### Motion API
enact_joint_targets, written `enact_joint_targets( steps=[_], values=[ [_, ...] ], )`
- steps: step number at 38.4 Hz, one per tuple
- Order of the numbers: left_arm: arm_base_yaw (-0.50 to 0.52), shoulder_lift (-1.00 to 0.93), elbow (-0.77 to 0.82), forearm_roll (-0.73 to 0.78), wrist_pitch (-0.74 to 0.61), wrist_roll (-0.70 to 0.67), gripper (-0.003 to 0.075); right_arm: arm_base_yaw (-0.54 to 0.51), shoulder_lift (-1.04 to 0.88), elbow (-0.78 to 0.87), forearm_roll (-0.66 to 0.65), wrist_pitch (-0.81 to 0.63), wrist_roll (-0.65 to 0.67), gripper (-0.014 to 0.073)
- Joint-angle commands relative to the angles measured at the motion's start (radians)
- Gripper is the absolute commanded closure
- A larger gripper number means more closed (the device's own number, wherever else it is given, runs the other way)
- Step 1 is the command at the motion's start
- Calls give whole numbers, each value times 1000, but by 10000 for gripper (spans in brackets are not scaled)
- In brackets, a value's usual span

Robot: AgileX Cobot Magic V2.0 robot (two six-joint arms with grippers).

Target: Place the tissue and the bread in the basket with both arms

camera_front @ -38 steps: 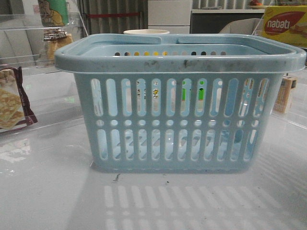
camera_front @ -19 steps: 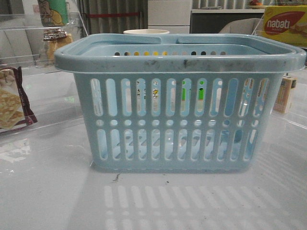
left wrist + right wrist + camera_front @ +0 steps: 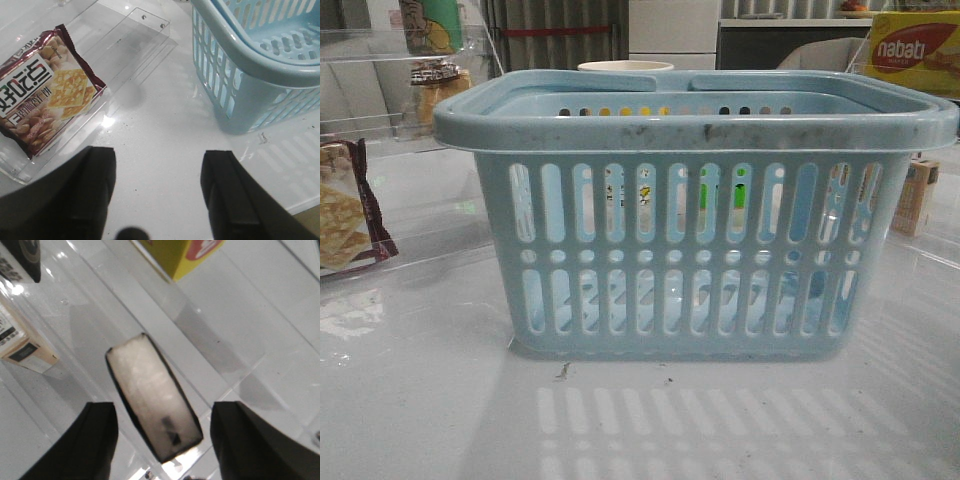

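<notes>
The light-blue slotted basket (image 3: 690,250) stands in the middle of the table, handles folded; its corner shows in the left wrist view (image 3: 250,60). The bread (image 3: 438,90), golden-brown with a dark printed top, sits on a clear shelf at the back left. The tissue (image 3: 150,390), a pale pack with black edges, lies on a clear acrylic tray. My right gripper (image 3: 164,407) is open with the tissue's near end between its fingers, not touching. My left gripper (image 3: 159,155) is open and empty over bare table, between the cracker packet and the basket.
A flat maroon-edged cracker packet (image 3: 42,90) lies in a clear tray (image 3: 135,45) left of the basket. A yellow nabati box (image 3: 915,50) and a small beige carton (image 3: 915,195) stand at the right; both show in the right wrist view, box (image 3: 175,255) and carton (image 3: 20,345).
</notes>
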Motion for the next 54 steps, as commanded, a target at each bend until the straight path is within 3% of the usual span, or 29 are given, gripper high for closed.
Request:
enact_joint_targets(
  steps=[1,6,9,16,22,30,41,47,54],
  values=[
    [-9,-1,-28,-4,-72,-1,288,-7,-28,-44,-27,-65,-7,170],
    [-9,-1,-28,-4,-72,-1,288,-7,-40,-44,-27,-76,-7,368],
    [-9,-1,-28,-4,-72,-1,288,-2,-60,-45,-27,-76,-7,420],
    [-9,-1,-28,-4,-72,-1,288,32,-165,-45,-25,-64,-7,422],
    [-9,-1,-28,-4,-72,-1,288,125,-286,-45,-18,-45,-7,422],
    [-9,-1,-28,-4,-78,-1,288,347,-387,-42,1,-29,-7,422],
    [-9,-1,-28,-4,-80,-1,288,613,-359,-3,61,12,-7,422],
    [-9,-1,-28,-4,-80,-1,288,657,-308,44,136,-17,-7,376],
    [-9,-1,-28,-4,-81,-1,288,657,-252,54,169,-53,-7,100]
  ],
)
